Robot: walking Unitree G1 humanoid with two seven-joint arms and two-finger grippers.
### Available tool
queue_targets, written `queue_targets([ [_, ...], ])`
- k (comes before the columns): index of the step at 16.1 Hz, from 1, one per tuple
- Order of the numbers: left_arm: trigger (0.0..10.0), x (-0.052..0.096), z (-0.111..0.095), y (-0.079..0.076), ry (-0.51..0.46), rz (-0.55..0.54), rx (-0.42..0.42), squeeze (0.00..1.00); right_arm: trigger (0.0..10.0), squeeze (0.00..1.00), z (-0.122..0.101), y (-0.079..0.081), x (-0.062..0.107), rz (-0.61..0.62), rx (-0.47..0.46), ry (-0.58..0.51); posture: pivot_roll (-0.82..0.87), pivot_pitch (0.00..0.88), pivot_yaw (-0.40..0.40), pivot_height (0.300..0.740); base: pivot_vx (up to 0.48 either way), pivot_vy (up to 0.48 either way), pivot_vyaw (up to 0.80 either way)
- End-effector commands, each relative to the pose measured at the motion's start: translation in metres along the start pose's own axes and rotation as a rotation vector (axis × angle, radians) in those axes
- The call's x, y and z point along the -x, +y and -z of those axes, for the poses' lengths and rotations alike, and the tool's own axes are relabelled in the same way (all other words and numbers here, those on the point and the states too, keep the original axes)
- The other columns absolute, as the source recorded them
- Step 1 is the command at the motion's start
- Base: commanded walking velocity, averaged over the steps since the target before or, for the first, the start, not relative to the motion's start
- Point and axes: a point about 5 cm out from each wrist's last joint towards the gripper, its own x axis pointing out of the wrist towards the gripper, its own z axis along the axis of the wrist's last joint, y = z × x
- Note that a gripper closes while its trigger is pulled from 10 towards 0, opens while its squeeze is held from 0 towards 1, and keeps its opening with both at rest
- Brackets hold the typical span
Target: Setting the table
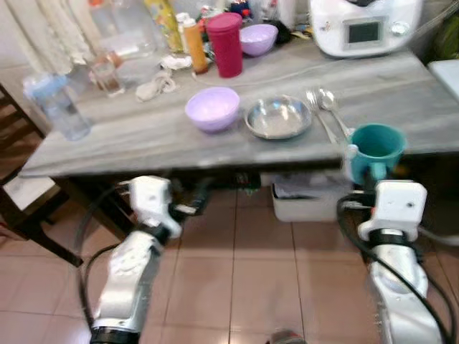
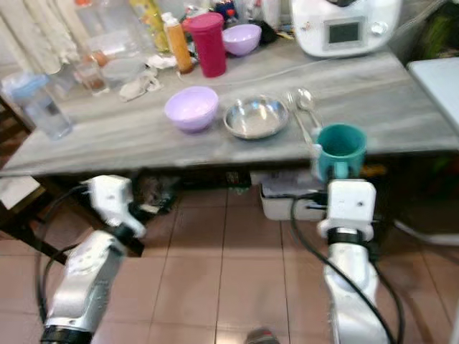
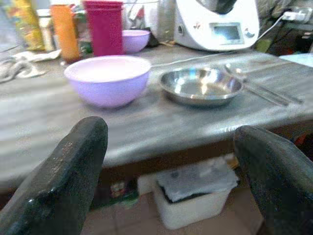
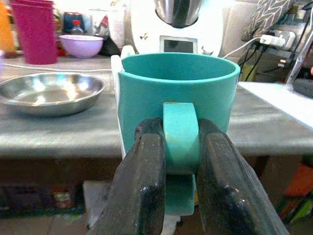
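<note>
Teal mug (image 4: 178, 95) pinched by its handle in right hand (image 4: 180, 161), left hand (image 3: 171, 176) spread empty, round steel plate (image 1: 279, 117) on grey table (image 1: 143, 140)

Home kitchen: cooking appliance (image 1: 364, 27), bowls (image 1: 212, 109), bottles (image 1: 195, 44), tiled floor (image 1: 251, 279).

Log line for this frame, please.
right pincer: shut on teal mug handle, at table edge | left pincer: open, low | mug not yet placed
</note>
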Motion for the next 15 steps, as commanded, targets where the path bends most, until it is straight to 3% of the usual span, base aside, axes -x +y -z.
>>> queue_targets([
  [1, 10.0, 0.005, -0.003, 0.011, 0.006, -0.023, -0.017, 0.0, 10.0, 0.0, -0.01, 0.009, -0.002, -0.016, -0.024, -0.04, -0.28, 0.081, 0.146, 0.74, 0.48, 0.0, 0.0],
  [11, 10.0, 0.003, -0.006, 0.007, 0.011, -0.004, 0.006, 0.0, 10.0, 0.0, -0.021, 0.004, -0.01, 0.001, 0.024, -0.092, -0.28, 0.068, 0.136, 0.74, 0.44, 0.0, 0.0],
  [15, 10.0, 0.005, -0.014, 0.005, -0.019, -0.005, 0.01, 0.0, 10.0, 0.0, -0.031, -0.002, -0.013, 0.024, 0.056, -0.13, -0.28, 0.078, 0.138, 0.74, 0.0, 0.0, 0.0],
])
